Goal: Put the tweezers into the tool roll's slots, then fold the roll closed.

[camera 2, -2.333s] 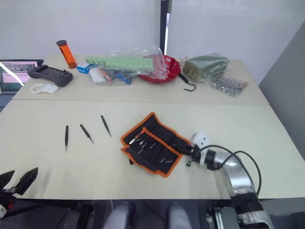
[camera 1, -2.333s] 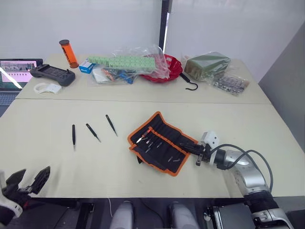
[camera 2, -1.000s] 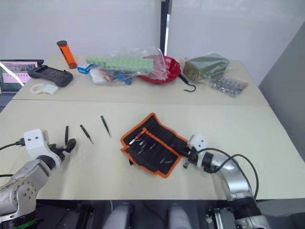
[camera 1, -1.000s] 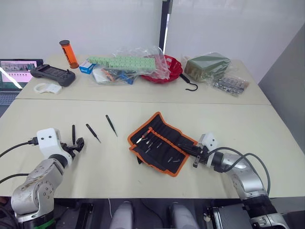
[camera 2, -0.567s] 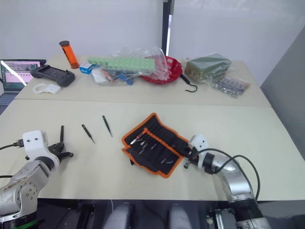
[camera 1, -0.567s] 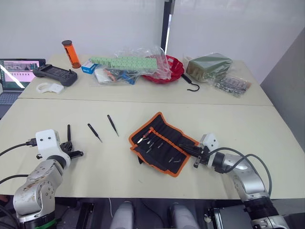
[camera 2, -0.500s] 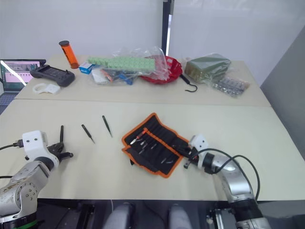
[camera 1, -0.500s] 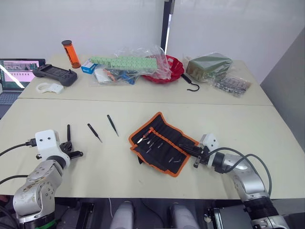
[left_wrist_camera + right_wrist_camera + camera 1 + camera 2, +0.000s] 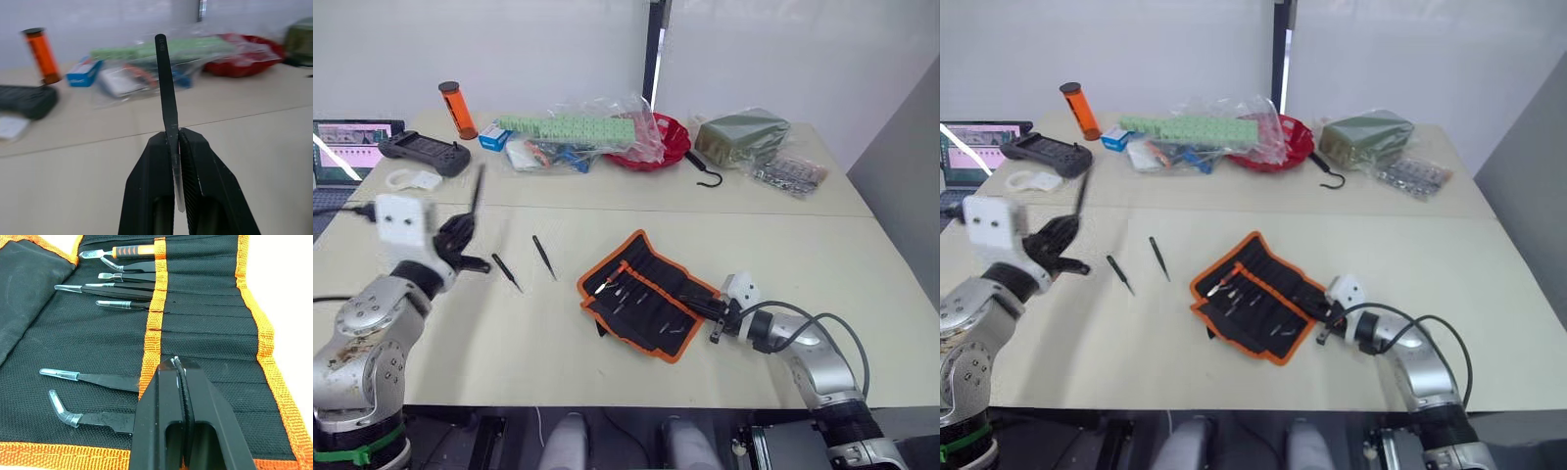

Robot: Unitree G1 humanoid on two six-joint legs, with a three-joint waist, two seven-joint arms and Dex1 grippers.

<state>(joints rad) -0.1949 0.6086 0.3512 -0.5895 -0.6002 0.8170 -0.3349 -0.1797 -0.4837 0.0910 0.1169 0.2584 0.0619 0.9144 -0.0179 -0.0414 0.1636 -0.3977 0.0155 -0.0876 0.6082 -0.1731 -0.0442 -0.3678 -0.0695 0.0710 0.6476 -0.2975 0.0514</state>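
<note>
My left gripper is lifted above the table's left side, shut on one slim black tweezer that stands upright out of its fingers. Two more tweezers lie flat on the table between that gripper and the tool roll. The tool roll, black with orange edging, lies open at the table's middle. Several tools sit in its slots. My right gripper is shut, its fingertips resting on the roll's right part near the orange centre band.
Along the far table stand an orange cylinder, a black controller, plastic bags, a red bowl, a black hook and a green packet. A laptop sits at far left.
My left gripper closed on the leftmost tweezer and lifted it off the table, rising up and away from me. The right arm and the roll stayed put.
</note>
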